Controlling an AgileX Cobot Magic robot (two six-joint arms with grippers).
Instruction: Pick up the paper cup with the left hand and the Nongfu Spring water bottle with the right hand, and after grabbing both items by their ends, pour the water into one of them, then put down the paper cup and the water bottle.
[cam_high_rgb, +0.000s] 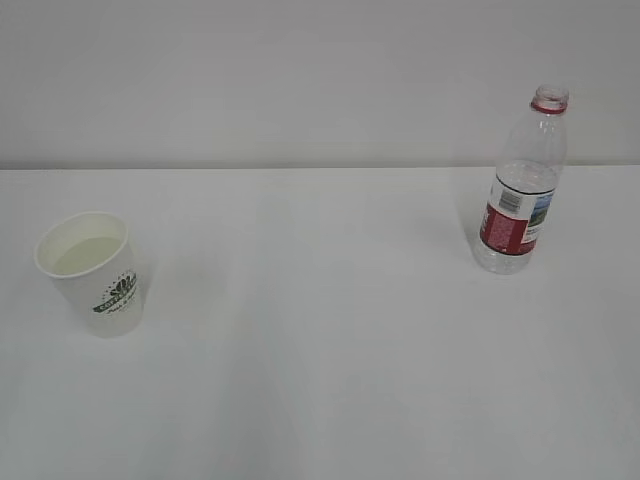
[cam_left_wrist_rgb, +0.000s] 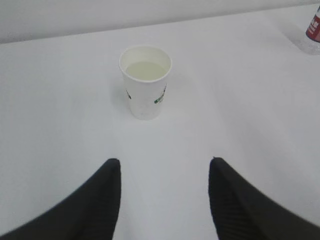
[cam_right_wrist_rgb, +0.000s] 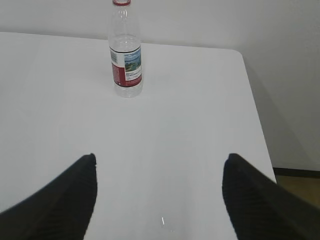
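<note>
The white table fills most of the exterior view and meets a pale wall at its far edge; in the right wrist view its rounded far-right corner shows, with a strip of floor beyond.

The Nongfu Spring water bottle stands upright on the far right of the table, clear and ribbed, with no cap and a red ring around its neck. Its label is red and white with a small landscape picture on one side (the print on it is too small to read). The bottle looks empty or nearly so.

The paper cup stands upright near the left edge of the table, well apart from the bottle. A dark green emblem is printed on its side, with a line of lettering beneath that cannot be made out. The water lies pale inside it, a little below the rolled rim.

Neither arm appears in the exterior view. In the left wrist view the left hand hovers well above the near part of the table, its gripper aimed toward the cup, which stands clear ahead of it; the two black fingers are spread apart with nothing between them. In the right wrist view the right hand faces the bottle from farther back, its fingers parted wider, and it grasps nothing either.
</note>
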